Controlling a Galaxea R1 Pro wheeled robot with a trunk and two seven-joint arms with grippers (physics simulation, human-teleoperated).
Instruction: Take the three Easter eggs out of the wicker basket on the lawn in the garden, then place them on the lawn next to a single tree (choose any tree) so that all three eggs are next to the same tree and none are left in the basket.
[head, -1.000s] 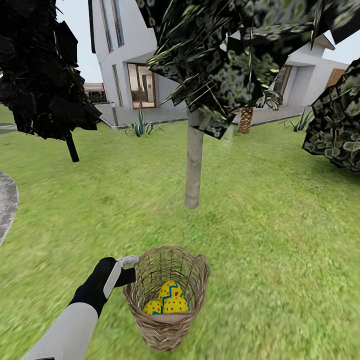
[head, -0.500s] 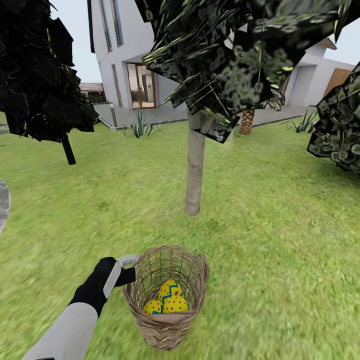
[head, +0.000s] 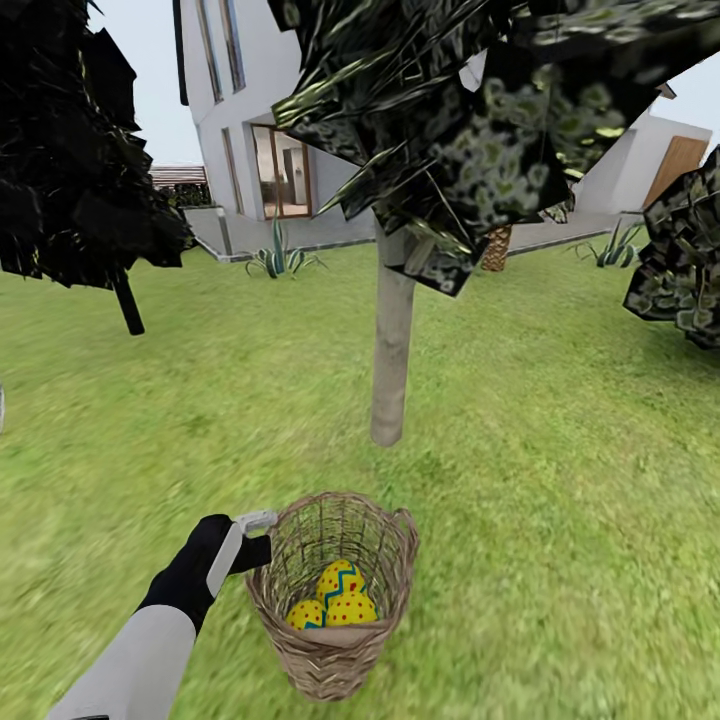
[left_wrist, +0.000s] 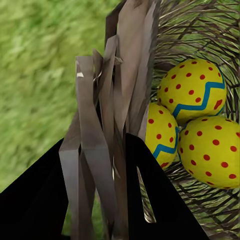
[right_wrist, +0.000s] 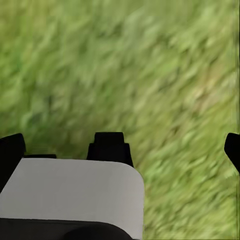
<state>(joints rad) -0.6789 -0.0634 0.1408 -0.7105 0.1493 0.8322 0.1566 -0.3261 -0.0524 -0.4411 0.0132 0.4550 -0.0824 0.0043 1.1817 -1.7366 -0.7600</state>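
Left tool (head: 262, 538) clamped on wicker basket (head: 335, 650) rim; three Easter eggs (head: 340, 598) inside; right tool (right_wrist: 120, 145) apart

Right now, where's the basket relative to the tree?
In the head view the wicker basket is low and centre, short of the tree trunk, its rim gripped by the left gripper, three Easter eggs inside.

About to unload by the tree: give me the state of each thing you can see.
wicker basket: upright, rim gripped, holding all three eggs
Easter eggs: three, in the basket
left claw: shut on the basket rim
right claw: open, over grass
tree: upright, ahead of the basket
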